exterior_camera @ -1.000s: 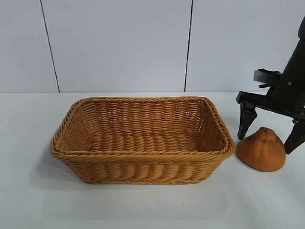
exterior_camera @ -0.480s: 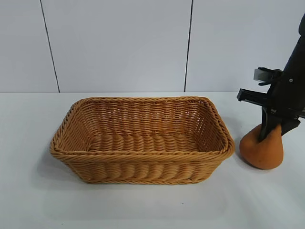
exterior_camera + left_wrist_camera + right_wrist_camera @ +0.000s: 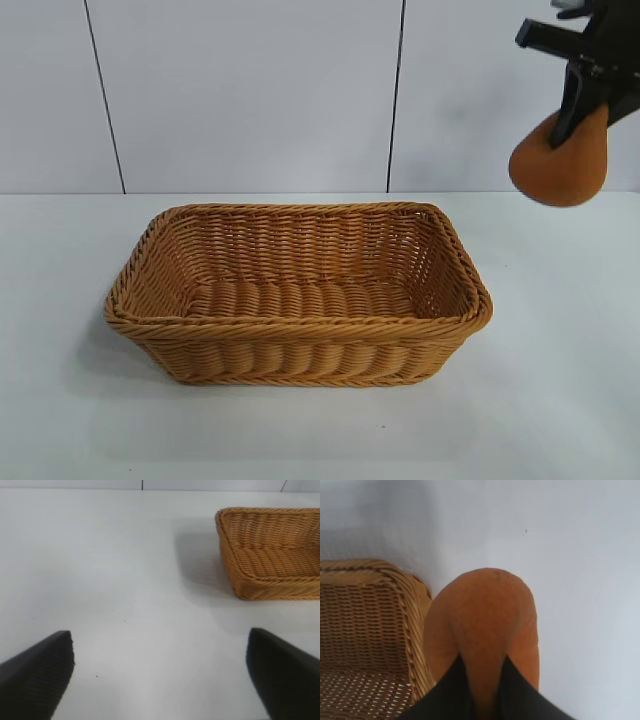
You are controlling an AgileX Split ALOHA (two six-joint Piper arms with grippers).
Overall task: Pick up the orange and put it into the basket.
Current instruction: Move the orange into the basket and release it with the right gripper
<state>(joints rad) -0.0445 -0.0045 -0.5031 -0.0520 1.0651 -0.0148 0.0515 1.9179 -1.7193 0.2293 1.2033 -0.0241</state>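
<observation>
Hidden: the right arm is cut off by the top right corner of the exterior view; only part of its black right gripper (image 3: pixel 582 98) shows. The left arm appears nowhere in that view.
Table: a plain white tabletop (image 3: pixel 300 430) runs wide and bare on every side of the basket.
Wall: pale panels (image 3: pixel 250 90) with thin dark seams stand behind the far table edge.
Basket: the large rectangular tan-brown woven wicker basket (image 3: pixel 298 325) with braided rim sits at mid-table, its hollow unoccupied.
Orange: the dull orange, lumpy, teardrop-shaped fruit (image 3: pixel 560 160) hangs in the air, high above the table, right of the basket and outside its rim.
Right gripper: pinched tight on the fruit's narrow top, fingers (image 3: pixel 452 690) squeezing the soft skin.
Left gripper (image 3: pixel 160 675): spread wide over bare table, holding nothing, the basket's corner ahead.
</observation>
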